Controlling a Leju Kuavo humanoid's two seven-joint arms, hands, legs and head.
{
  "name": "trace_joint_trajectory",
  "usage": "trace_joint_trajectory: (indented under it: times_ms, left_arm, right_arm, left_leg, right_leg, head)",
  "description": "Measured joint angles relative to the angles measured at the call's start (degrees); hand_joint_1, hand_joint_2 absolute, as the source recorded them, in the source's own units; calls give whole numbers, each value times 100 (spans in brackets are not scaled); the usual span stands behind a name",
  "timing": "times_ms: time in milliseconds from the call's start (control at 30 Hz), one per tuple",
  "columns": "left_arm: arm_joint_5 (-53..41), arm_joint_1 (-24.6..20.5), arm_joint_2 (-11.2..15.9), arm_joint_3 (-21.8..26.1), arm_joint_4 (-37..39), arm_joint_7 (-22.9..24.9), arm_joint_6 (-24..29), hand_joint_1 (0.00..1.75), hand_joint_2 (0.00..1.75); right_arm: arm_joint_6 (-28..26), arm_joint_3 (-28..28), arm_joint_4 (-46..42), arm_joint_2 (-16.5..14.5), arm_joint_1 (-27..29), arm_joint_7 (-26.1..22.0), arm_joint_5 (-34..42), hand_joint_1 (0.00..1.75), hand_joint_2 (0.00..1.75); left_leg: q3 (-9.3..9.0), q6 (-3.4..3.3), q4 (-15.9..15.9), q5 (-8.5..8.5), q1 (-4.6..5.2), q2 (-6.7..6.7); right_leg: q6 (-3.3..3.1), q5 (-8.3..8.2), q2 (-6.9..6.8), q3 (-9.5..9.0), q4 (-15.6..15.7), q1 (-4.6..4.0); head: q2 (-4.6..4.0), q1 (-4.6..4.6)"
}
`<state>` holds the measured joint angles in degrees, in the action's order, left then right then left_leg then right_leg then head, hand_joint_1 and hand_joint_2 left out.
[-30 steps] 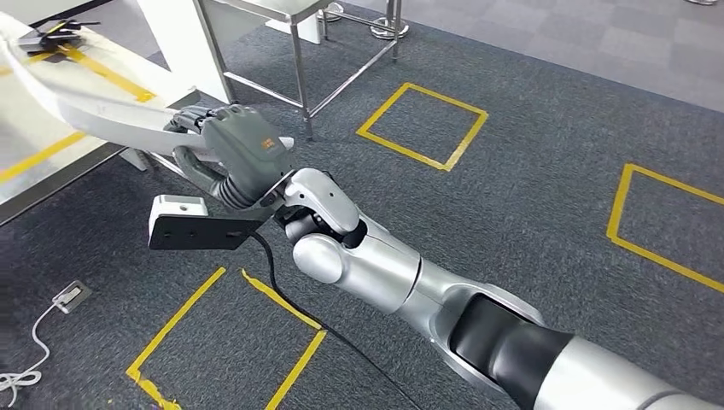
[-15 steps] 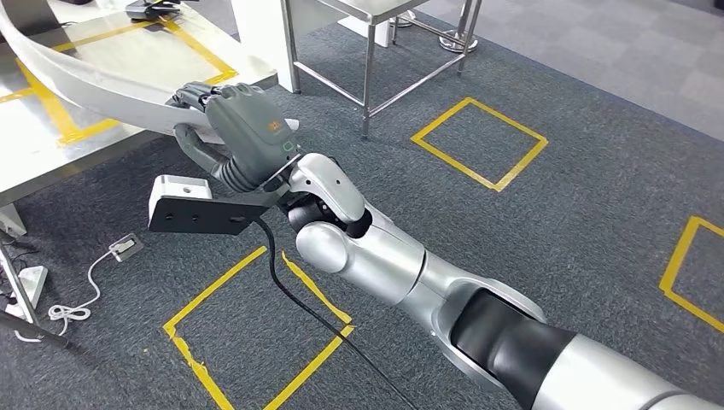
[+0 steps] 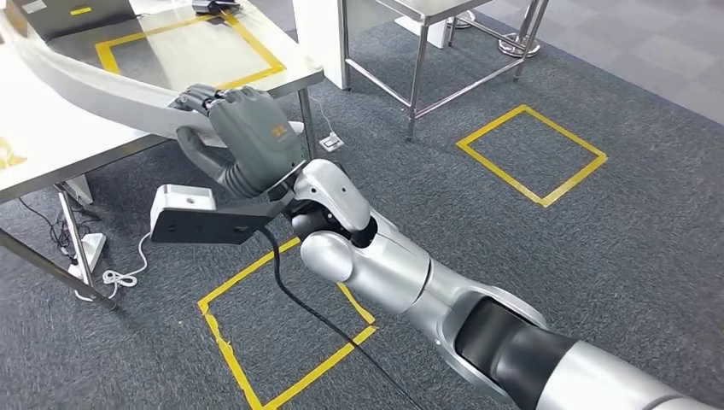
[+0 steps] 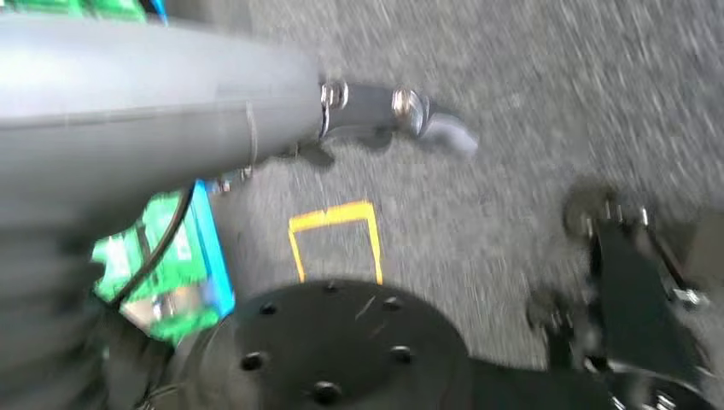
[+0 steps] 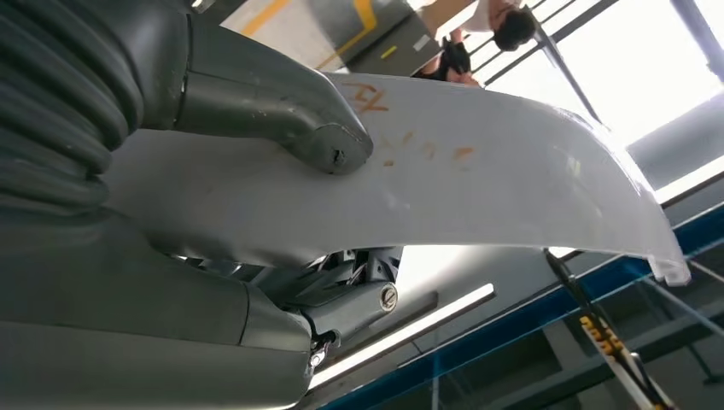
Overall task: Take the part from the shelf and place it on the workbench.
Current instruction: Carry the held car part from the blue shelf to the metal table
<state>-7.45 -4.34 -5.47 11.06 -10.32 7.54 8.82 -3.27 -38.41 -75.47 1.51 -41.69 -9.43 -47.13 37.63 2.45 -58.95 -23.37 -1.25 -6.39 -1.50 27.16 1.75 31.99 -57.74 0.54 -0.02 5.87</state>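
Observation:
The part (image 3: pixel 94 90) is a long, curved white panel. My right hand (image 3: pixel 248 137) grips it near one end, fingers wrapped over its upper edge, and the rest reaches left over the workbench (image 3: pixel 51 145), a pale table with a yellow tape rectangle. In the right wrist view the thumb (image 5: pixel 265 107) presses on the white part (image 5: pixel 478 188) and the other fingers close beneath it. The left wrist view is blurred: my left hand (image 4: pixel 154 94) hangs over grey carpet, and how its fingers lie is unclear.
A steel-legged stand (image 3: pixel 418 51) is behind the bench. Yellow tape squares (image 3: pixel 534 154) (image 3: pixel 282 333) mark the carpet. A black cable (image 3: pixel 290 299) runs from my wrist. A white cord and plug block (image 3: pixel 94 256) lie under the bench. A person (image 5: pixel 504 26) is far off.
The camera has turned, so the workbench and floor marks have slid right and nearer in the picture. My right hand keeps the same grip on the part.

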Motion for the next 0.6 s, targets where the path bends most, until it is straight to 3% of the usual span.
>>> trace_joint_trajectory:
  times_ms: [33,100,133,167,233,300,400,467,500,533,600]
  left_arm:
    - [0,1,-1,0,0,1,-2,0,175]
    - [4,-1,-1,0,-1,-4,-9,0,175]
    - [6,-2,-1,0,-2,-8,-12,0,175]
    - [8,-1,0,0,-2,-12,-14,0,175]
    - [6,0,8,0,-4,-9,-15,0,175]
    - [-11,3,14,0,-7,-4,-17,0,175]
    - [-48,30,16,0,-7,8,-35,0,175]
    - [-69,35,21,0,-7,14,-51,0,175]
    - [-73,25,22,0,-8,13,-55,0,175]
    - [-72,13,19,0,-9,8,-57,0,175]
    - [-63,-1,13,0,-11,-8,-60,0,175]
  right_arm:
    - [4,-1,-9,-6,1,-1,-5,175,175]
    - [41,-2,-29,-21,29,32,-26,175,175]
    - [60,-2,-39,-27,46,51,-38,175,175]
    - [79,-2,-46,-33,61,73,-47,175,175]
    - [86,-2,-73,-44,65,87,-52,175,175]
    - [103,5,-115,-55,61,92,-45,175,175]
    - [138,15,-150,-82,59,73,-14,175,175]
    - [134,36,-174,-91,62,31,17,175,175]
    - [129,59,-188,-91,66,9,26,175,175]
    - [125,86,-199,-91,78,-5,26,175,175]
    - [122,132,-205,-90,133,-14,1,175,175]
  left_leg:
    - [45,8,-98,-77,12,134]
    - [399,62,-966,-513,29,440]
    - [524,89,-1327,-671,27,551]
    - [545,111,-1498,-722,23,614]
    - [96,105,-758,-427,24,738]
    - [-273,27,-128,-266,45,836]
    - [-325,-120,-10,-260,62,796]
    - [-316,-192,13,-236,47,766]
    - [-313,-225,26,-222,35,752]
    - [-306,-246,29,-214,29,735]
    - [-293,-266,24,-208,28,687]
  right_leg:
    - [-14,-5,-30,-2,6,-4]
    - [-46,-7,-247,7,13,-19]
    - [-58,-5,-381,12,11,-25]
    - [-59,2,-516,16,4,-30]
    - [-31,25,-647,16,-27,-31]
    - [20,54,-728,35,-70,-56]
    - [91,58,-781,43,-84,-82]
    - [161,155,-607,102,-204,-54]
    - [194,284,-468,197,-407,-37]
    - [221,459,-332,349,-731,-23]
    - [246,769,-226,714,-1498,-15]
  head:
    - [0,-15]
    - [0,-44]
    - [0,-53]
    - [0,-54]
    - [1,-54]
    - [1,-49]
    - [0,-29]
    - [0,-27]
    - [0,-25]
    - [0,-24]
    - [1,-24]
